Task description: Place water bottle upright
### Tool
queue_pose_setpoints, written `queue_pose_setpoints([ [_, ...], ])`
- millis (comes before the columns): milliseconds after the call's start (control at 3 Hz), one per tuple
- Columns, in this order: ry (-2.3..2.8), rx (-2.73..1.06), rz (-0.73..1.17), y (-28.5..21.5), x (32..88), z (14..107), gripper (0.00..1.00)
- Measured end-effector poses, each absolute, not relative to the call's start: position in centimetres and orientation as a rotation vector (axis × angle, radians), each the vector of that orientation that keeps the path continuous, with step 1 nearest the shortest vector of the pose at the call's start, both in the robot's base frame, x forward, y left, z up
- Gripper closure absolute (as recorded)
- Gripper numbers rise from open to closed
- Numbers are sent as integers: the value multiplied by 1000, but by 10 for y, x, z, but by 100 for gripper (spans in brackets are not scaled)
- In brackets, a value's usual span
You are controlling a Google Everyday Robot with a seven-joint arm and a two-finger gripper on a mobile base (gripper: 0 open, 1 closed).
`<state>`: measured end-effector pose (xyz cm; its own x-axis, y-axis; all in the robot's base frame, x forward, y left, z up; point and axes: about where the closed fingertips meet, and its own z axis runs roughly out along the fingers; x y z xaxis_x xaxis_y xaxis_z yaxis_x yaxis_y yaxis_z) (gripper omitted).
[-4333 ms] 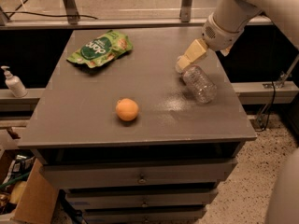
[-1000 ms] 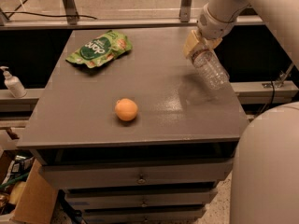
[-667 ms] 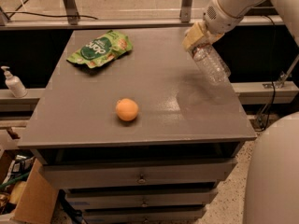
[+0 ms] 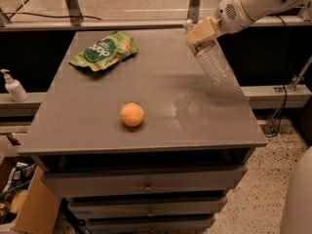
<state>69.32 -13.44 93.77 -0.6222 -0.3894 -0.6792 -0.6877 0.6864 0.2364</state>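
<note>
Raised from the table (image 4: 87,116), the water bottle (image 4: 213,60) now hangs tilted above its right edge — base apparently lowest — clamped near the cap by the gripper (image 4: 201,32), so uprighting remains

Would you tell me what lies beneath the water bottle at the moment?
Only bare grey tabletop and a shadow; the gripper holds the water bottle tilted above it, covering its neck.

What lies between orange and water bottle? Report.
Only bare tabletop, in the camera view, from the orange to the water bottle, held tilted by the gripper at the table's far right.
</note>
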Motion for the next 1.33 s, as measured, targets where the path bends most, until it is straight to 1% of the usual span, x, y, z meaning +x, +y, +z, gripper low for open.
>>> queue_pose_setpoints([
  [333, 2167, -901, 794, -125, 684, 947, 100],
  [667, 2147, -913, 820, -119, 684, 949, 100],
  [1000, 2110, -885, 855, -124, 686, 948, 100],
  [1333, 1997, -838, 923, -120, 687, 955, 100],
])
